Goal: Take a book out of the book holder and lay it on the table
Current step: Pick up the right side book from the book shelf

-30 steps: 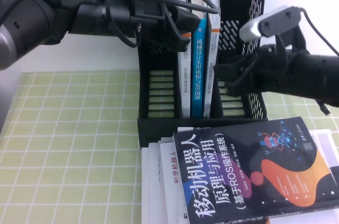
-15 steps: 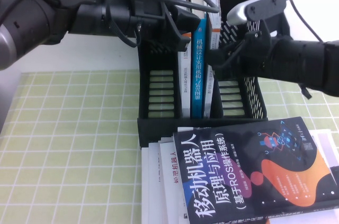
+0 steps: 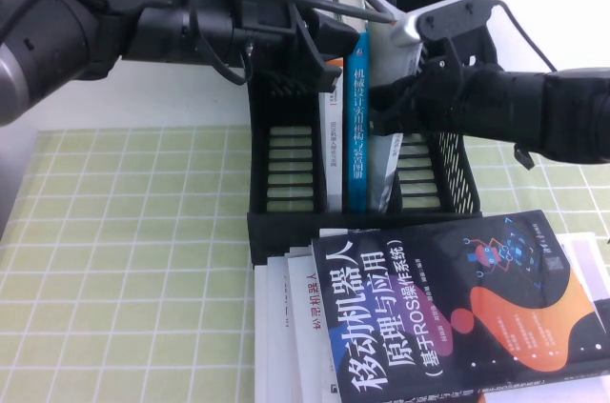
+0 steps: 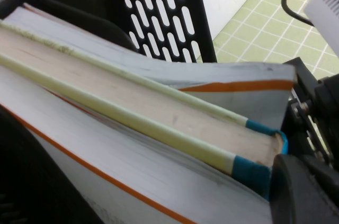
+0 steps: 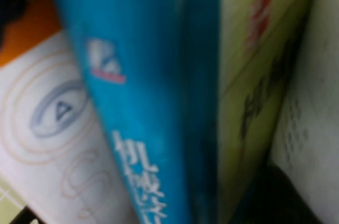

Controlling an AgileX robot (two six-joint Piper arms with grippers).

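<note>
Right fingers grasping white book, orange-banded spine; left fingers state unclear, at holder

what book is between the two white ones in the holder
In the high view, the blue-spined book stands between the book at the right gripper and another white book; left gripper above.

Both pincers raised, near together

1. The book holder stands upright at the far middle of the table.
2. Three books stand side by side in its middle compartment; the book is the rightmost.
3. The left hand and right hand are at the holder, close together at the books.
4. A stack of books lies flat on the table, in front of the holder.
</note>
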